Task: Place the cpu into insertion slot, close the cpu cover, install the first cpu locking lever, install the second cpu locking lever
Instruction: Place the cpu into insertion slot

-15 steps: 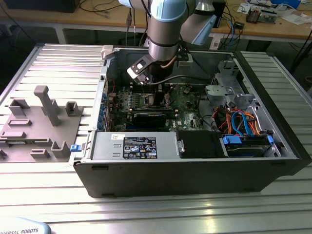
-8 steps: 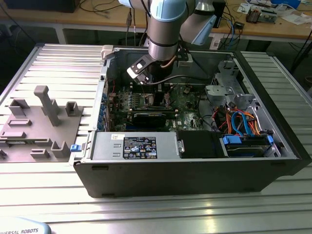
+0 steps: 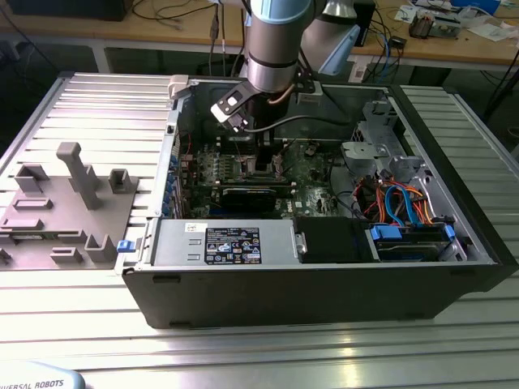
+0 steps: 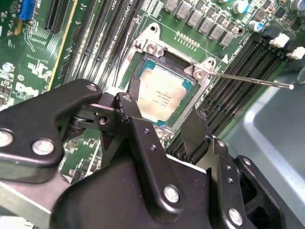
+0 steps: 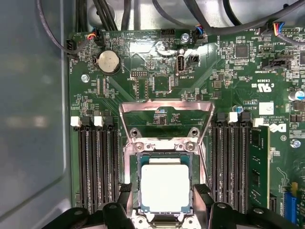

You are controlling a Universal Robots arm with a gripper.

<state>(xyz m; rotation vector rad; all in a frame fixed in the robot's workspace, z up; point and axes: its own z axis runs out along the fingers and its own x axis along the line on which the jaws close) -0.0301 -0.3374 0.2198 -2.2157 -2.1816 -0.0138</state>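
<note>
In both wrist views the cpu (image 5: pixel 164 188) (image 4: pixel 159 95), a square chip with a silvery top, lies flat in the insertion slot (image 5: pixel 134 188) on the green board. The cpu cover (image 5: pixel 167 104), a thin grey metal frame, stands tilted up and open behind the slot. My gripper (image 5: pixel 163 196) (image 4: pixel 159 119) is open just above the chip. Its black fingertips (image 5: pixel 125 193) straddle the slot on two sides, apart from the chip. A thin locking lever (image 4: pixel 248 78) sticks out sideways from a corner of the slot. In the exterior view my gripper (image 3: pixel 261 154) reaches down into the open computer case.
Long black memory slots (image 5: pixel 95 167) flank the socket, and a green memory stick (image 5: pixel 259 171) stands in one. The case's grey wall (image 5: pixel 33 119) is close by. Cables (image 3: pixel 397 203) and a drive cage fill the case toward the exterior view's right. A grey fixture (image 3: pixel 65 194) stands outside.
</note>
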